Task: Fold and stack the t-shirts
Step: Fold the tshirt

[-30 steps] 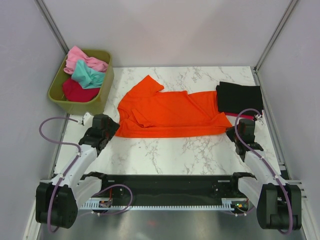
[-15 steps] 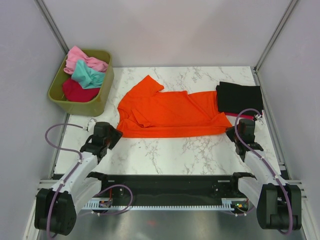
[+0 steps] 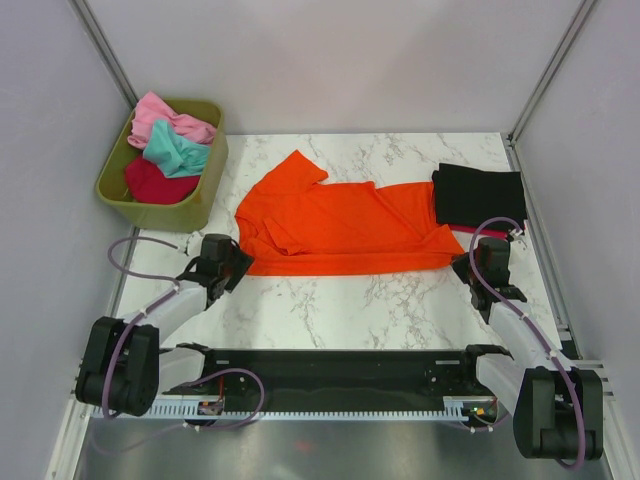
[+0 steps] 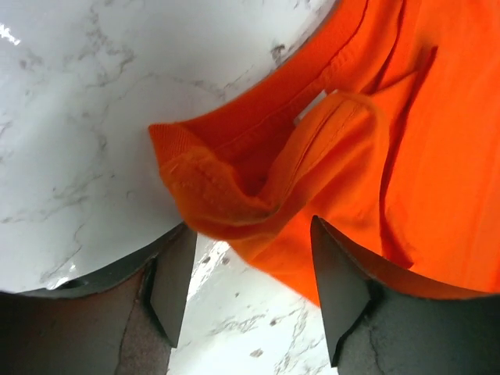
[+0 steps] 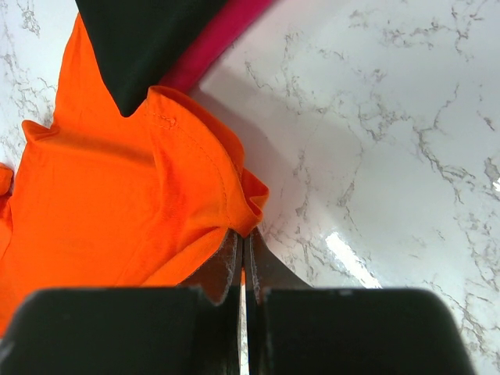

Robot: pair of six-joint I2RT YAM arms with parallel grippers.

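Note:
A large bright orange t-shirt lies spread across the middle of the marble table. My left gripper is open at the shirt's near left corner; in the left wrist view the bunched orange corner lies just ahead of the two spread fingers. My right gripper is shut on the shirt's near right hem corner. A folded black t-shirt lies at the far right on top of a crimson one. Pink, teal and dark red shirts lie in the bin.
The olive-green plastic bin stands at the far left, on the table's back left corner. Grey walls close in the left, right and back sides. Bare marble lies between the shirt and the arm bases.
My left gripper has swung right and lower, coming in to the orange shirt's near left corner. The right arm and the shirts have not moved.

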